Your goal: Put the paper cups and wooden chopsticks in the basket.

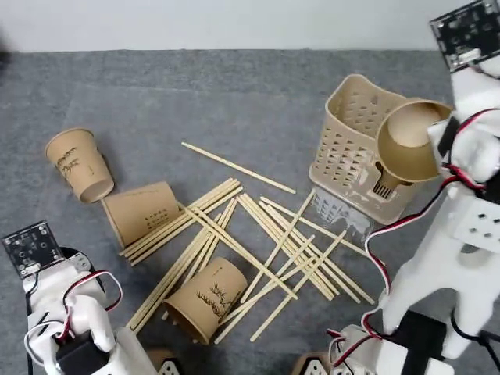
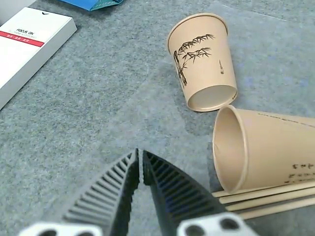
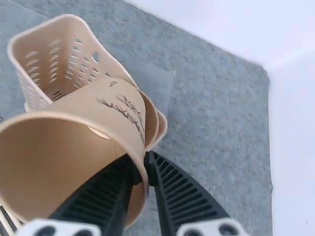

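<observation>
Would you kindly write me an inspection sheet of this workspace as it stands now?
Surface: grey mat covering the table.
Job's things: basket standing on the mat. One held cup at the basket's mouth. Three fallen cups lying on their sides. Chopsticks scattered loose on the mat.
Clutter: white box and blue item beyond the cups.
Grippers: left gripper shut and empty, above bare mat. Right gripper shut on the held cup's rim.
Cables: wires hanging loose from the arms.
Surroundings: white wall behind the mat.
</observation>
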